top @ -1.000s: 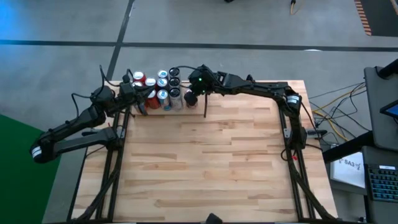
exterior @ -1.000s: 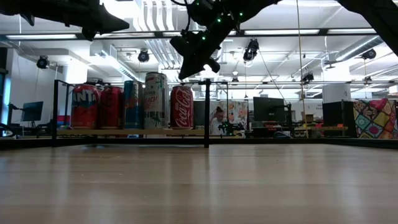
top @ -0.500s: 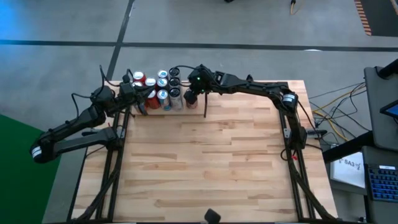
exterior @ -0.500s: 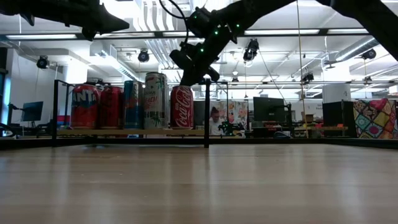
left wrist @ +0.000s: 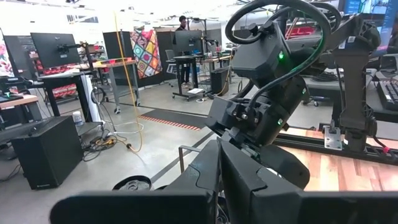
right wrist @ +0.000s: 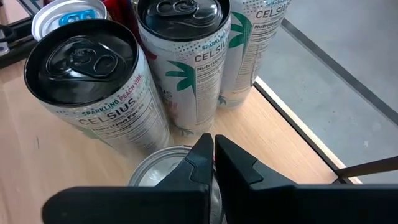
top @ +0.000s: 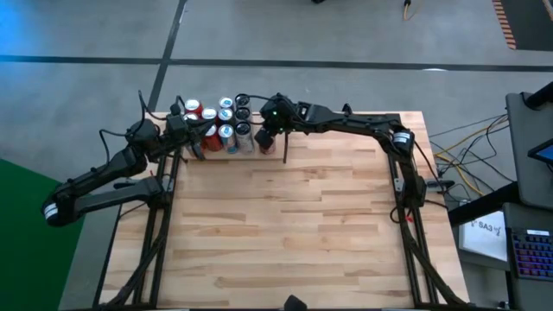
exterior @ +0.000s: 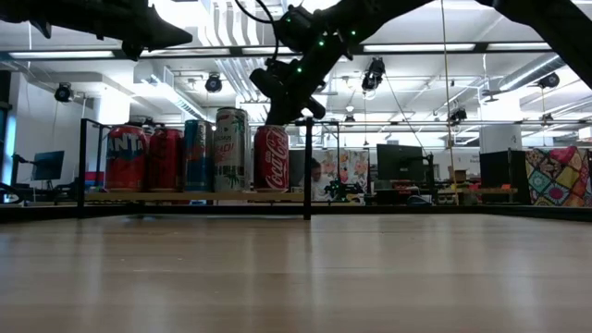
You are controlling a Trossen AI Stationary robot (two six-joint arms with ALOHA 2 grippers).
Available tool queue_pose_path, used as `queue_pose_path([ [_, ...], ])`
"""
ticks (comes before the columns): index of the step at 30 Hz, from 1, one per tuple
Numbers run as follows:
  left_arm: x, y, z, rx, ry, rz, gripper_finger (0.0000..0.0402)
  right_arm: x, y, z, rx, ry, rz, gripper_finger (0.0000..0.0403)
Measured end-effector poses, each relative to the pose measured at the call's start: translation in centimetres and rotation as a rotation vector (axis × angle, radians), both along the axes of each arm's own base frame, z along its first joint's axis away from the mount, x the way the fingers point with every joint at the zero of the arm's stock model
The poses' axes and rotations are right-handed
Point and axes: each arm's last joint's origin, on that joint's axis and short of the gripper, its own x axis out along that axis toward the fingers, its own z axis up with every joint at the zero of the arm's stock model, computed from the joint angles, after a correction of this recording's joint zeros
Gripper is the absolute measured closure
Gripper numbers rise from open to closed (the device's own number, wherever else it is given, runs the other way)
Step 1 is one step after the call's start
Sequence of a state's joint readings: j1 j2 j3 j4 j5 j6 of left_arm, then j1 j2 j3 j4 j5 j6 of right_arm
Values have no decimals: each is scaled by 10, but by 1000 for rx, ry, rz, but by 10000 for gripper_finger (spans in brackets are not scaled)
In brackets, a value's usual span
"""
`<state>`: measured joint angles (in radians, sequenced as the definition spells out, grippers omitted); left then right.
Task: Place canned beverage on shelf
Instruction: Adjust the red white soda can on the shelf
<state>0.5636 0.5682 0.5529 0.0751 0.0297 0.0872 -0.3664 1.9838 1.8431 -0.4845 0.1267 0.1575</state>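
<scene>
Light wood worktop point(top: 285, 225), open lab room behind. My right fingers point(right wrist: 211, 163) pressed together, empty, just above the silver-topped can point(right wrist: 155, 171) on the shelf point(exterior: 185, 196); Celsius cans point(right wrist: 93, 93) just beyond.

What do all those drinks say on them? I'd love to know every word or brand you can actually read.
"CELSIUS", "SPARKLING PEACH VIBE": near white can.
"CELSIUS", "SPARKLING": middle white can.
"CELSIUS", "Nutrition Facts": far white can; finer print too small.
"Coca-Cola": red can on the shelf.
"ANTA", first letter hidden: leftmost red can.
Other cans: unreadable.
</scene>
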Motion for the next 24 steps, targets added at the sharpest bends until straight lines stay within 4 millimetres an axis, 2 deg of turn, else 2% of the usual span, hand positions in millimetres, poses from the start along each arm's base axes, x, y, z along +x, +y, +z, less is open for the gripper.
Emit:
queue_pose_path([
  [11, 0, 0, 0, -4, -2, -1, 402, -8, 3, 16, 5, 22, -3, 394],
  [24, 0, 0, 0, -17, -7, -1, 402, -16, 22, 35, 26, 124, 43, 394],
])
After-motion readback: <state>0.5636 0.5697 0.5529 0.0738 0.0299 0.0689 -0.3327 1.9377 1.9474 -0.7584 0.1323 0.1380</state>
